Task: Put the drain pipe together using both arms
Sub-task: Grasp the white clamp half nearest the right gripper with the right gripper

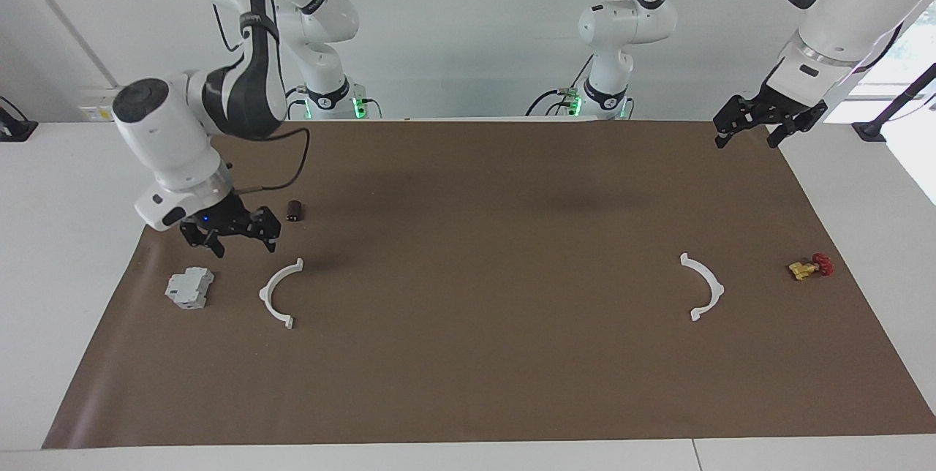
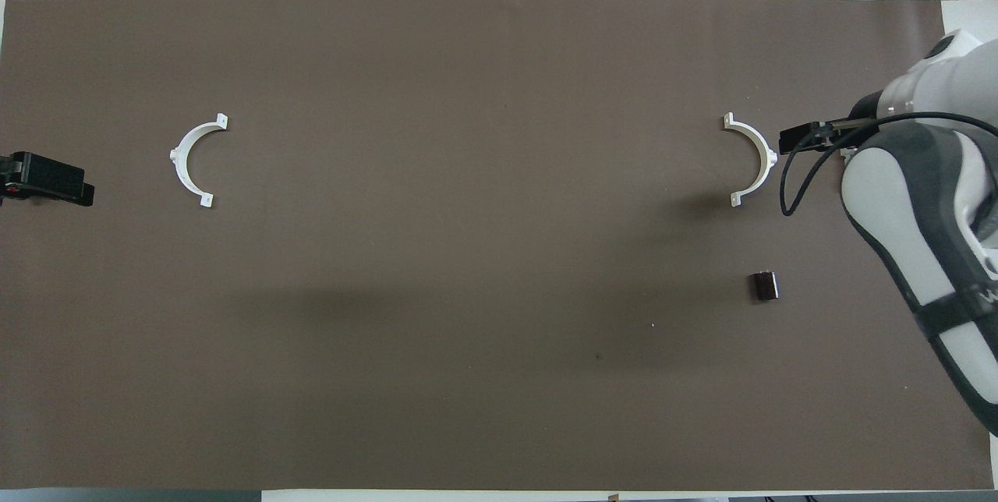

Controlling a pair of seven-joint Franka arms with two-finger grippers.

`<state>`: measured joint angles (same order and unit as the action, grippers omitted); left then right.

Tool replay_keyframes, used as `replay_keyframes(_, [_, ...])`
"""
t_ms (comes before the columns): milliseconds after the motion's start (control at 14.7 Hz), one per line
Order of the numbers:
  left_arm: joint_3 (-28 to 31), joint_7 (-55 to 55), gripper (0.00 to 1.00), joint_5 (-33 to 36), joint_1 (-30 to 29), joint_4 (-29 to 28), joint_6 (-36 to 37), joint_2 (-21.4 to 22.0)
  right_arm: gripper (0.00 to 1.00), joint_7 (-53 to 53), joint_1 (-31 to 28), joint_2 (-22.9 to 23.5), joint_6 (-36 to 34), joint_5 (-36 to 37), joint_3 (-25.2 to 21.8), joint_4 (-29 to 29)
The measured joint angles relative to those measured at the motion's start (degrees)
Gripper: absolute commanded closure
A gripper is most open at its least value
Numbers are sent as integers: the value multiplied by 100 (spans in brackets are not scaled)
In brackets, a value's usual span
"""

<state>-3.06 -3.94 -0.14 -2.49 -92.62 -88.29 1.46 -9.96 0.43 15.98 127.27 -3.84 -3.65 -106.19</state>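
Honestly, right gripper [image 1: 232, 235] at frame left hangs wide open and empty near one half-ring [image 1: 279, 294]; it could bump the grey block [image 1: 189, 288]. Left gripper [image 1: 768, 123], upper right, open, empty, waits; other half [image 1: 703, 287] lies lower right.

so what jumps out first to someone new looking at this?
The right arm, swung low over the brown mat, its open right pincer in the air between the grey block and one white half-ring. The matching half-ring lies at the left arm's end of the table beside a small yellow valve. The left pincer waits, open, above the mat's side edge.
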Motion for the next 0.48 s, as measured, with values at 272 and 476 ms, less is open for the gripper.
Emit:
replay_keyframes(272, [1,0,0,0,0,0,0,0,22,-420,-33,713,494,-117,-1,8])
replay_keyframes(476, [1,0,0,0,0,-3,49,0,34,-458,-23,739,498,-132,5,6])
